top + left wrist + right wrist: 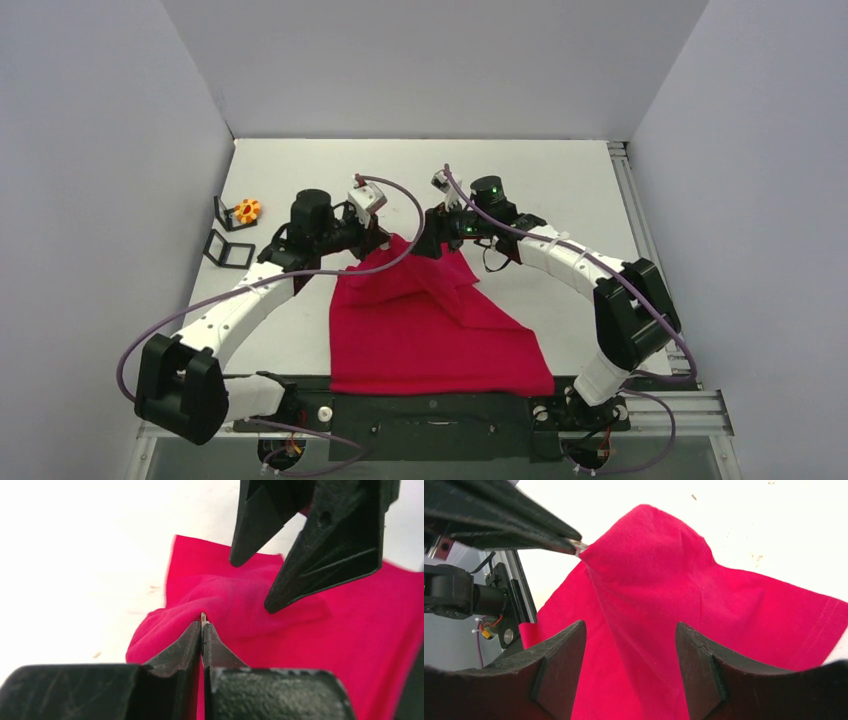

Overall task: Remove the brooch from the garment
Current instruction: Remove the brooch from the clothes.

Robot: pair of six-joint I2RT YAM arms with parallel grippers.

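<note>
The red garment (430, 330) lies on the white table, its far part pulled up into a peak. My left gripper (380, 243) is shut at that peak; in the left wrist view (202, 625) a small pale metal piece (203, 616) shows between its tips, apparently the brooch's pin. The right wrist view shows the same piece (580, 545) with cloth (684, 590) tented up to it. My right gripper (432, 245) is open and empty, just above the raised cloth (310, 645), jaws wide apart (630, 630). Its fingers (325, 555) hang close beyond the left tips.
An orange and yellow flower-shaped piece (246, 210) lies at the table's left beside two small black frames (228, 250). Grey walls enclose the table on three sides. The arm bases and a black rail (440, 405) run along the near edge.
</note>
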